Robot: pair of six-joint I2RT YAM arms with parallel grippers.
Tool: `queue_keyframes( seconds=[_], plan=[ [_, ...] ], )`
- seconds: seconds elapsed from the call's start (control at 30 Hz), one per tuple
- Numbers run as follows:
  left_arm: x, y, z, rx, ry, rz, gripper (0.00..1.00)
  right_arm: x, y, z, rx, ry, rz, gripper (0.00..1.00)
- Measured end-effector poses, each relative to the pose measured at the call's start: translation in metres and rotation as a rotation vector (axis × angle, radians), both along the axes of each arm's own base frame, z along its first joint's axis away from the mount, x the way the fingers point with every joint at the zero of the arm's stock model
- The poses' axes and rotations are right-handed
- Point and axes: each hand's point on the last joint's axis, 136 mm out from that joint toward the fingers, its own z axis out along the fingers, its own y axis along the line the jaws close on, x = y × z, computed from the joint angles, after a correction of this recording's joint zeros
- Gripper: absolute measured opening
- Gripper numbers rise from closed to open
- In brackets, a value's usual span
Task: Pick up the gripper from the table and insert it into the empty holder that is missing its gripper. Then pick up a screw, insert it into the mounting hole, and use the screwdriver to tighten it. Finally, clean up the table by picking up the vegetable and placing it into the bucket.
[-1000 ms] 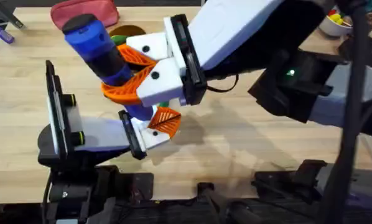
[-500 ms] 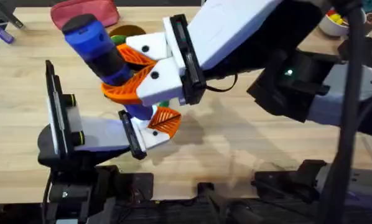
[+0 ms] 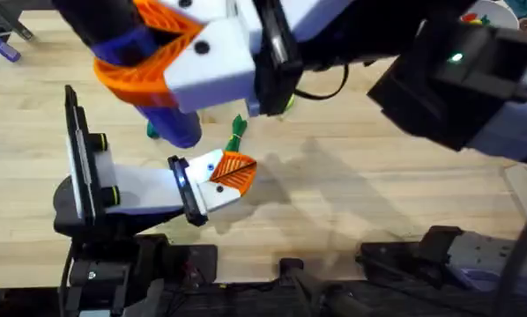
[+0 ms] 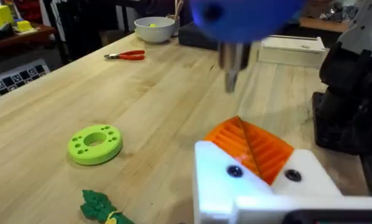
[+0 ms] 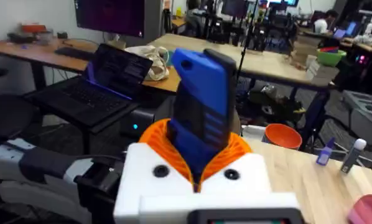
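Observation:
My right gripper is raised high and shut on the blue screwdriver, also gripped in the right wrist view. The screwdriver's metal tip hangs in the air above the white holder. The orange gripper sits in that holder, at the end of my left gripper, with two dark screw heads on the block. A green leafy vegetable lies on the table just beyond the holder and shows again in the left wrist view. The right arm hides the bucket.
A green disc with holes lies on the wood near the vegetable. Red-handled pliers and a white bowl sit at the far side. A white box stands by the right arm's base.
The right arm has risen toward the camera with the screwdriver, lifting its tip off the holder. The vegetable it covered now shows. The left arm has not moved.

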Motion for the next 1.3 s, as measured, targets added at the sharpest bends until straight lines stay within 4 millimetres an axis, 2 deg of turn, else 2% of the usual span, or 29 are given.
queue_keyframes(
  seconds=[0.1,0.17,0.3,0.4,0.5,0.7,0.83,0.97,1.1,1.3],
  plan=[
    [0.000,0.000,0.000,0.000,0.000,0.000,0.014,0.005,-0.002,0.002,-0.018,0.016,-0.014,0.009],
    [0.000,0.000,0.000,0.000,0.000,0.000,0.014,0.013,-0.005,-0.004,-0.057,0.049,-0.032,0.009],
    [0.000,0.000,0.000,0.000,0.000,0.000,0.014,0.033,-0.014,-0.031,-0.194,0.143,-0.093,0.009],
    [0.000,0.000,0.000,0.000,0.000,0.000,0.014,0.055,-0.033,-0.055,-0.335,0.220,-0.194,0.009],
    [0.000,0.000,0.000,0.000,0.000,0.000,0.014,0.081,-0.061,-0.069,-0.445,0.233,-0.327,0.009],
    [0.000,0.000,0.000,0.000,0.000,0.000,0.014,0.130,-0.122,-0.078,-0.603,0.154,-0.594,0.009],
    [0.000,0.000,0.000,0.000,0.000,0.000,0.014,0.151,-0.163,-0.103,-0.769,0.058,-0.735,0.009],
    [0.000,0.000,0.000,0.000,0.000,0.000,0.014,0.167,-0.205,-0.124,-0.969,-0.088,-0.841,0.009],
    [0.000,0.000,0.000,0.000,0.000,0.000,0.014,0.173,-0.241,-0.142,-1.176,-0.219,-0.870,0.009],
    [0.000,0.000,0.000,0.000,0.000,0.000,0.014,0.176,-0.276,-0.190,-1.419,-0.190,-0.781,0.009]
  ],
)
